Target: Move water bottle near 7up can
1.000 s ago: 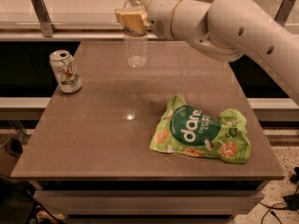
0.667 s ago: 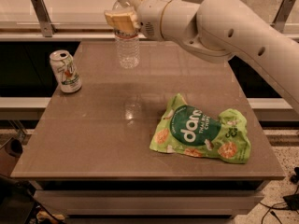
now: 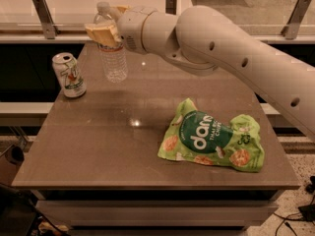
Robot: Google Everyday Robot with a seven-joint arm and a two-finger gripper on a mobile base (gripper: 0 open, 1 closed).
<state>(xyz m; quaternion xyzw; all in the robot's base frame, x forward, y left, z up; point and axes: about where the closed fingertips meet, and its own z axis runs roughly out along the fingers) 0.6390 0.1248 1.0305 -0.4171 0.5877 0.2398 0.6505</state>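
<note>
My gripper is shut on the upper part of the water bottle, a clear ribbed plastic bottle with a white cap, and holds it upright in the air above the far left part of the table. The 7up can, white and silver with green trim, stands upright on the table near its left edge, a short way to the left of the bottle and lower. The bottle's label band is hidden behind the tan fingers.
A green snack bag lies flat on the right front part of the brown table. My white arm reaches in from the right above the table. A counter with metal posts runs behind the table.
My gripper has carried the water bottle leftwards, closer to the 7up can. The can and the snack bag have not moved.
</note>
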